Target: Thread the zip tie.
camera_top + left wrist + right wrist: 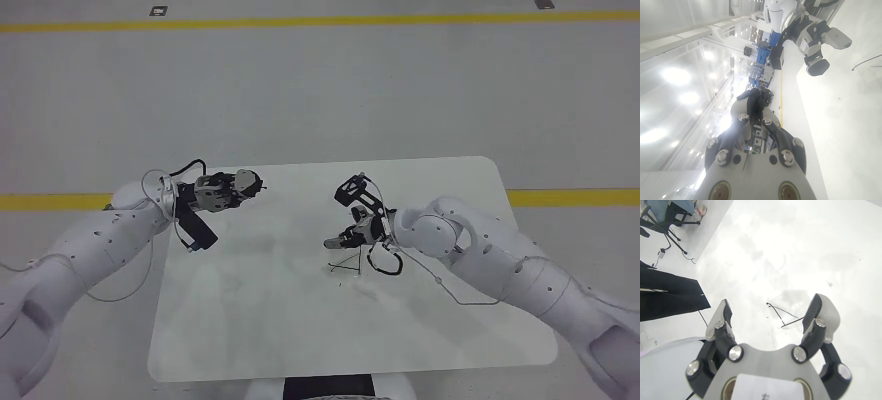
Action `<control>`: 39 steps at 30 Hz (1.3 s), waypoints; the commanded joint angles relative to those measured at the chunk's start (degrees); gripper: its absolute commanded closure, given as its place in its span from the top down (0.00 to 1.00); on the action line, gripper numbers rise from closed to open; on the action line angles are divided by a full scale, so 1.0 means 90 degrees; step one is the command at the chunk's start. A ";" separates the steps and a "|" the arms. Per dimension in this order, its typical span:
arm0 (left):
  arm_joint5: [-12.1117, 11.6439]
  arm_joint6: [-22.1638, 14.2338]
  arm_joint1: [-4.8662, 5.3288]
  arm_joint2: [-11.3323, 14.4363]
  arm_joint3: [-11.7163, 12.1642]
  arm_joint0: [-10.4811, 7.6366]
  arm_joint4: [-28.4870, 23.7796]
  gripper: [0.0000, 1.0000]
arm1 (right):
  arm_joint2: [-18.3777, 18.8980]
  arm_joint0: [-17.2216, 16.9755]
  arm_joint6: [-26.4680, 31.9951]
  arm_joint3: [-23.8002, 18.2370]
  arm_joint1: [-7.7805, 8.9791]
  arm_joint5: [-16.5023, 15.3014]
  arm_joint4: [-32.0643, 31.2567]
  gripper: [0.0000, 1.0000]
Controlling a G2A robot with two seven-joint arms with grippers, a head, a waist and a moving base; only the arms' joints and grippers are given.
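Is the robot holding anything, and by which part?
The right gripper is open and holds nothing; the zip ties lie on the table below it. The left gripper is shut, but whether it pinches anything cannot be told.

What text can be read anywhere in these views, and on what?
None can be read.
White label on the right gripper's base: a dark mark, cut off at the picture's edge, unreadable.
Signs in the room behind, left wrist view: too blurred.
Floor tags, top view: too small.
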 commanded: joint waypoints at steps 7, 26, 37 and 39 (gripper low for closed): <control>0.0000 0.0000 0.0000 0.0000 0.0000 0.0000 0.0000 0.00 | 0.0000 0.0000 0.0000 0.0000 0.0000 0.0000 0.0001 1.00; 0.0000 0.0000 0.0000 0.0000 0.0000 0.0000 0.0000 0.00 | 0.0132 -0.0148 0.0309 -0.0186 -0.0045 0.0605 -0.0291 1.00; 0.0000 0.0000 0.0000 0.0000 0.0000 0.0000 0.0000 0.00 | 0.0086 -0.0071 0.1813 -0.0194 -0.0376 0.2840 -0.0136 1.00; 0.0000 0.0000 0.0000 0.0000 0.0000 0.0000 0.0000 0.00 | 0.0089 -0.0047 0.2026 -0.0072 -0.0450 0.2840 -0.0198 1.00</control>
